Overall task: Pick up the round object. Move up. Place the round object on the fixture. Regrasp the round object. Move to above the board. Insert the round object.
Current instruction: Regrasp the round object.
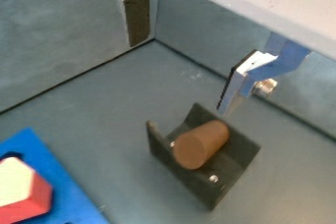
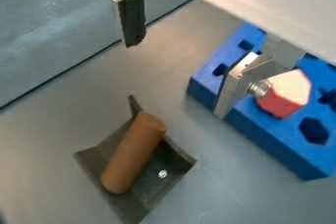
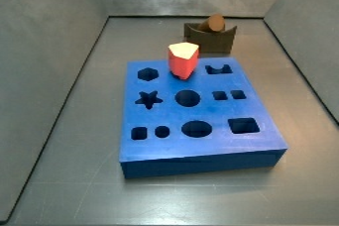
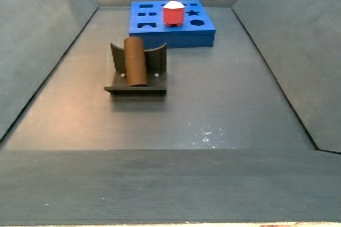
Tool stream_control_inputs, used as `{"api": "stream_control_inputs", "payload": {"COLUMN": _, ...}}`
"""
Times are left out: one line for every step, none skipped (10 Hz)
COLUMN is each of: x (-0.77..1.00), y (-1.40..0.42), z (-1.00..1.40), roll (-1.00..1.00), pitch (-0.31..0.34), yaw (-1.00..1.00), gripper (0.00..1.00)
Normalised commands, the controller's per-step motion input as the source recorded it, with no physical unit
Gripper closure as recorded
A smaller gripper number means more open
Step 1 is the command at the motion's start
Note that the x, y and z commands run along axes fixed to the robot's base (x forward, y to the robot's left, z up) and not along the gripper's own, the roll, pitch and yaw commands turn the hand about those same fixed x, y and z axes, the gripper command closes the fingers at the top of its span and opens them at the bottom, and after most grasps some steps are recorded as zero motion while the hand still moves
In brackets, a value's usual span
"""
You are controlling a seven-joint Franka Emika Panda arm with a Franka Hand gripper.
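I see the round object (image 2: 133, 151) leaning in the fixture (image 2: 136, 183), parked there, I judge, so it can be regrasped. My gripper (image 2: 178, 51) hangs above, fingers apart and empty. The board (image 3: 195, 113) lies just beside the fixture, carrying a red-and-white block (image 3: 183, 59).

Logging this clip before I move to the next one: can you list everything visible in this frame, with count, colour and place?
Peg: one, brown, leaning on the fixture, not held.
Fixture: one, dark bracket on a base plate, on the grey floor, apart from the board.
Board: one, blue, flat on the floor, with star, hexagon, round, square and oval holes.
Block: one, red and white, faceted, standing upright in a hole of the board.
Bin walls: grey, sloping, around the floor.
Gripper: one, silver fingers with dark pads, open and empty, above the peg in both wrist views; barely visible in the side views.
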Motion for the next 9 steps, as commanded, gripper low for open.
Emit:
{"api": "stream_control_inputs", "payload": {"x": -0.02, "y": -0.02, "z": 0.0, "roll": 1.0, "pitch": -0.037, "yaw": 0.02, "gripper": 0.0}}
{"api": "stream_control_inputs", "payload": {"x": -0.01, "y": -0.02, "z": 0.01, "roll": 1.0, "pitch": -0.035, "yaw": 0.02, "gripper": 0.0}}
{"api": "stream_control_inputs", "payload": {"x": -0.01, "y": -0.02, "z": 0.01, "roll": 1.0, "pitch": -0.032, "yaw": 0.02, "gripper": 0.0}}
{"api": "stream_control_inputs", "payload": {"x": -0.01, "y": -0.02, "z": 0.01, "roll": 1.0, "pitch": -0.028, "yaw": 0.02, "gripper": 0.0}}
{"api": "stream_control_inputs", "payload": {"x": 0.0, "y": -0.02, "z": 0.02, "roll": 1.0, "pitch": -0.024, "yaw": 0.02, "gripper": 0.0}}
{"api": "stream_control_inputs", "payload": {"x": 0.0, "y": -0.02, "z": 0.01, "roll": 1.0, "pitch": -0.02, "yaw": 0.02, "gripper": 0.0}}
{"api": "stream_control_inputs", "payload": {"x": 0.01, "y": -0.02, "z": 0.0, "roll": 1.0, "pitch": -0.015, "yaw": 0.02, "gripper": 0.0}}
{"api": "stream_control_inputs", "payload": {"x": 0.01, "y": -0.02, "z": 0.0, "roll": 1.0, "pitch": -0.011, "yaw": 0.02, "gripper": 0.0}}
{"api": "stream_control_inputs", "payload": {"x": 0.03, "y": -0.03, "z": -0.01, "roll": 1.0, "pitch": 0.001, "yaw": 0.02, "gripper": 0.0}}
